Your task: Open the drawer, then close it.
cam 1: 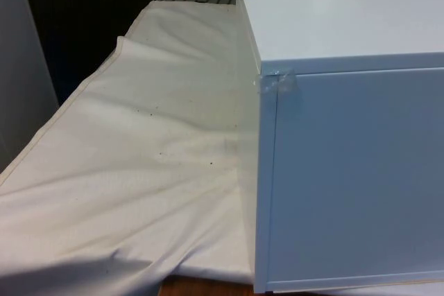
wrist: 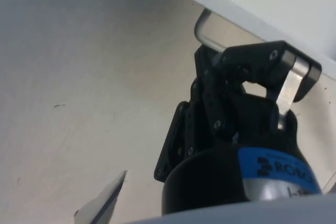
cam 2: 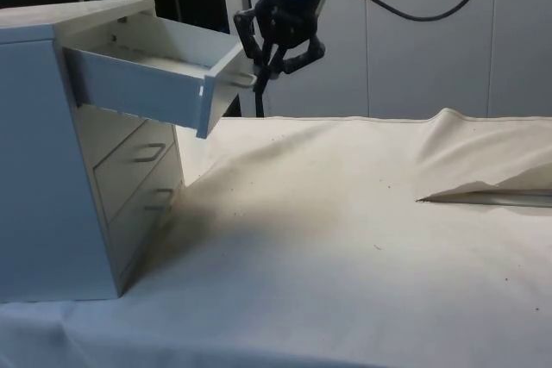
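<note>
A white chest of drawers [cam 2: 43, 170] stands at the table's end and turns its plain back [cam 1: 347, 171] to the front view. Its top drawer [cam 2: 147, 79] is pulled far out and looks bare inside. My black gripper [cam 2: 269, 71] is at the front of that drawer, shut on its metal handle [cam 2: 244, 80]. In the wrist view the handle bar [wrist: 207, 30] runs in between the gripper's [wrist: 270, 69] two fingers, just under the drawer's white front. The two lower drawers [cam 2: 142, 178] are shut.
The white cloth [cam 2: 345, 239] covers the table and rises in a raised fold [cam 2: 483, 183] far from the chest. In the front view the cloth [cam 1: 139, 171] lies wrinkled beside the chest, and the table's near edge shows below it.
</note>
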